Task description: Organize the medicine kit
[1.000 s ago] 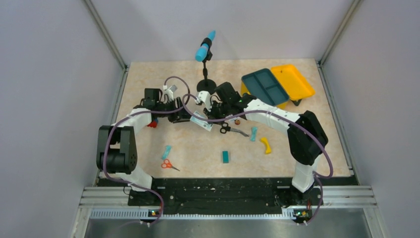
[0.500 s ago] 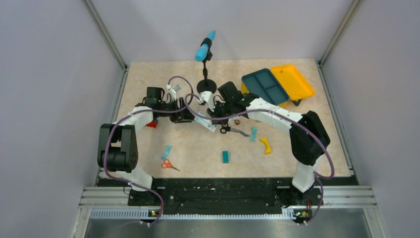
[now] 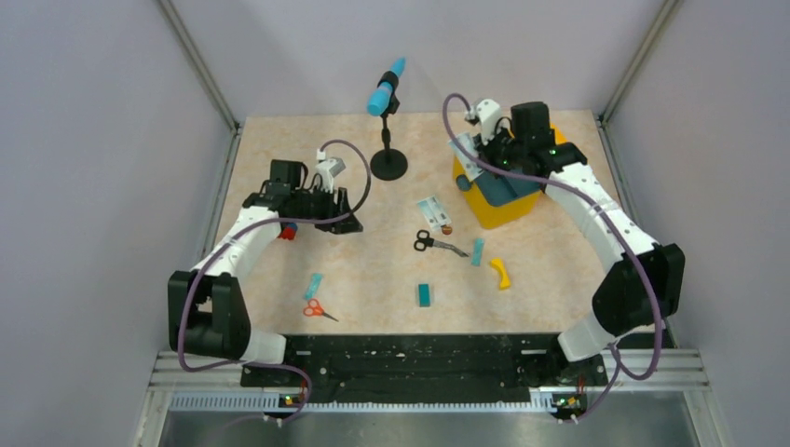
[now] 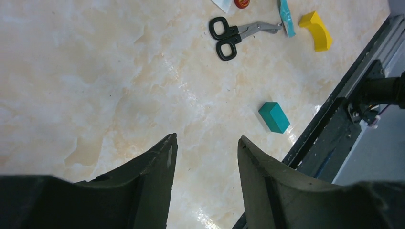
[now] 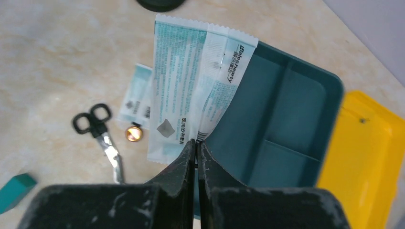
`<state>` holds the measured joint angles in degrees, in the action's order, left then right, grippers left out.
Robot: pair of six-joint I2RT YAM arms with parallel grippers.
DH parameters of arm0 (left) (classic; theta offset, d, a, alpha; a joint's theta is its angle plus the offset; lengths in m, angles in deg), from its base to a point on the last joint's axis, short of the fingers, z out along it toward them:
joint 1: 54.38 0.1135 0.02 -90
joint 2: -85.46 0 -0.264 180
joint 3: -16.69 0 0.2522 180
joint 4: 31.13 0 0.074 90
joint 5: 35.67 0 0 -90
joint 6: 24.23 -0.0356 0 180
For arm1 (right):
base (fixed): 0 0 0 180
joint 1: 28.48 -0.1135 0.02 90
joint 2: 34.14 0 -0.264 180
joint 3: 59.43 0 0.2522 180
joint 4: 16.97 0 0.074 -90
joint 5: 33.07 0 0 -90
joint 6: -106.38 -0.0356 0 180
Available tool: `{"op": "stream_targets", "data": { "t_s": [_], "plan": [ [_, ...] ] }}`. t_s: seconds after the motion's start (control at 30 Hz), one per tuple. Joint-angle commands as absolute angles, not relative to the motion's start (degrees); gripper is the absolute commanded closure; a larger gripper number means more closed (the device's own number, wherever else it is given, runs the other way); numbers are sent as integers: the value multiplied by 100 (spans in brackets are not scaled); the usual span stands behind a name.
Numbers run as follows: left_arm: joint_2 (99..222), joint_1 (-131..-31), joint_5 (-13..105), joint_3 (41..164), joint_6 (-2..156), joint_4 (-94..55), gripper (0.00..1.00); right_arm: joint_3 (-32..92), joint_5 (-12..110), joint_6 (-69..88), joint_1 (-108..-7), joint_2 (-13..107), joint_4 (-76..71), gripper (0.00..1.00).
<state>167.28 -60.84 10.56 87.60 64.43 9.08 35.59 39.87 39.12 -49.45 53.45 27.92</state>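
Note:
The medicine kit (image 3: 504,210) is a yellow box at the back right, and its teal divided tray (image 5: 282,119) and yellow lid (image 5: 363,157) show in the right wrist view. My right gripper (image 5: 196,142) hangs over the tray's left edge, shut on the bottom edge of a white and teal sachet packet (image 5: 196,90). From above, the packet (image 3: 469,160) hangs at the kit's left side. My left gripper (image 4: 205,138) is open and empty above bare table, left of centre (image 3: 347,216).
Black scissors (image 3: 436,244), a small packet (image 3: 433,209) and a copper disc (image 3: 446,228) lie mid-table. Nearby are a teal block (image 3: 424,294), a yellow curved piece (image 3: 501,272), teal strips (image 3: 477,250), orange scissors (image 3: 317,309) and a microphone stand (image 3: 388,163).
My right arm has swung from mid-table to the kit at the back right, carrying the sachet packet. My left gripper has drawn back a little to the left, still open.

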Motion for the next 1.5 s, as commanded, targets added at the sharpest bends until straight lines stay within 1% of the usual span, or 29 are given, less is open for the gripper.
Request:
{"op": "stream_targets", "data": {
  "t_s": [0.0, 0.13, 0.33, 0.5, 0.73, 0.93, 1.2, 1.23, 1.37, 1.47],
  "plan": [
    [16466, -6243, 1263, 9285, 5198, 1759, 45, 4330, 4746, 3797, -4430, 6017, 2809, 100],
    [16533, -6255, 1360, 9521, 4898, 2230, 46, 4686, 5267, 3731, -4177, 6606, 2583, 100],
    [16337, -6255, 1298, 9341, 5055, 2167, 45, 4903, 5674, 4039, -4056, 7229, 2463, 100],
    [16153, -6256, 1357, 9138, 5139, 2087, 45, 5037, 5811, 4153, -4012, 7322, 2464, 100],
    [16250, -6261, 1353, 9294, 5079, 2252, 45, 5155, 5899, 4516, -3933, 7378, 2481, 100],
    [16366, -6264, 1321, 9435, 5124, 2255, 45, 5468, 6003, 4501, -3914, 7787, 2898, 100],
    [16286, -6264, 1182, 9462, 5305, 2117, 46, 5667, 5988, 4570, -3920, 7974, 3247, 100],
    [16288, -6264, 1186, 9465, 5295, 2117, 46, 5693, 5987, 4570, -3918, 7986, 3291, 99],
    [16301, -6264, 1248, 9497, 5290, 2152, 46, 5978, 5807, 4432, -3913, 7939, 3579, 78],
    [16278, -6264, 1254, 9499, 5209, 2224, 45, 6188, 5547, 4282, -3917, 7809, 3766, 70]
  ]
}}
